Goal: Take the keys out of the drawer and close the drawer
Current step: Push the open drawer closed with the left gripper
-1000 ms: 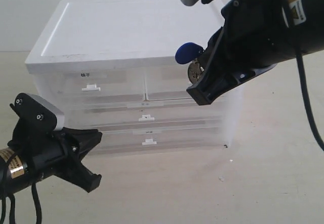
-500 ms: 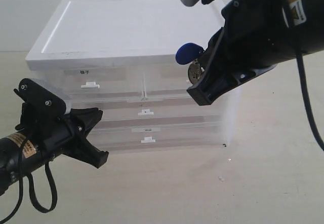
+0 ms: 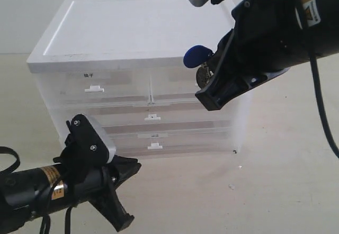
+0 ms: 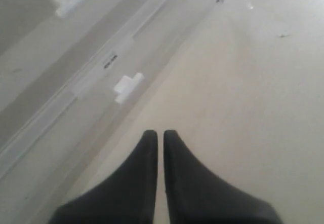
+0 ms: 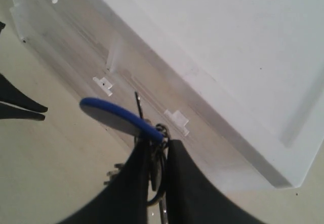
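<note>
My right gripper point(image 3: 210, 64) point(image 5: 157, 140) hangs in front of the cabinet's upper right corner, shut on the keys point(image 5: 158, 148). Their blue fob point(image 3: 196, 55) point(image 5: 119, 115) sticks out past the fingertips and the grey tag point(image 3: 204, 76) hangs below it. The drawer point(image 3: 175, 143), the lowest tier, has its white tab handle point(image 3: 154, 146) point(image 4: 127, 86) under a label strip point(image 3: 153, 136), and its front still stands out a little from the tiers above. My left gripper point(image 3: 133, 166) point(image 4: 159, 132) is shut and empty, low over the table just short of that handle.
The cabinet has a white top point(image 3: 137, 27) point(image 5: 228, 41), two half-width drawers and a middle full-width drawer point(image 3: 152, 117). It stands on a beige table point(image 3: 222, 202), with a few small specks point(image 3: 239, 167) near its right front corner.
My left arm has swung rightward and lower along the cabinet's front, ending near the lowest handle. The right gripper and the keys have stayed put.
</note>
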Motion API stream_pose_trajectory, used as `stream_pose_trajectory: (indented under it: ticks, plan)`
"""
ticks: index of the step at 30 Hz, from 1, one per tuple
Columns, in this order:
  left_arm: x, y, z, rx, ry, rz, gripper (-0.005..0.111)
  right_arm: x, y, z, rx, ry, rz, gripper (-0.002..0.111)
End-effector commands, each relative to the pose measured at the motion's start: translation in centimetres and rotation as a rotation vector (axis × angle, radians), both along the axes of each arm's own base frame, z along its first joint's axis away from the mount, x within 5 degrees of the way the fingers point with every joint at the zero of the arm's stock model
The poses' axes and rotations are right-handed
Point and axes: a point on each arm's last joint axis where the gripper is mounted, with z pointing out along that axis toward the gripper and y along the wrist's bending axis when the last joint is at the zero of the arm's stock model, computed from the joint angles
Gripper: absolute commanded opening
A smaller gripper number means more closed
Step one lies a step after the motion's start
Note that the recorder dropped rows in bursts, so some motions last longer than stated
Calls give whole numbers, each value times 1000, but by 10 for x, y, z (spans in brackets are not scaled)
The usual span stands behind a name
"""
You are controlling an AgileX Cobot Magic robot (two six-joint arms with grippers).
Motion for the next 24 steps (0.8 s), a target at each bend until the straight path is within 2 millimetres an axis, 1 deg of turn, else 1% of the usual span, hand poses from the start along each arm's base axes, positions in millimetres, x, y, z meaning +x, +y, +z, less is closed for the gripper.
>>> stream_pose_trajectory:
  ticks: [1,5,10,17,22,24]
  plan:
    - [16,-1,-9,85,-33,89,4,-1,-1,4,2,-19,12,0]
    - [29,0,-10,130,-84,169,4,-1,-1,4,2,-19,12,0]
    - [33,0,-5,91,-159,196,4,-1,-1,4,2,-19,12,0]
    - [36,-1,1,22,-193,222,4,-1,-1,4,0,-20,15,0]
    - [34,-3,1,9,-185,205,4,-2,-1,4,3,-16,14,0]
    - [32,-4,-1,2,-146,194,4,-2,0,3,3,-13,22,0]
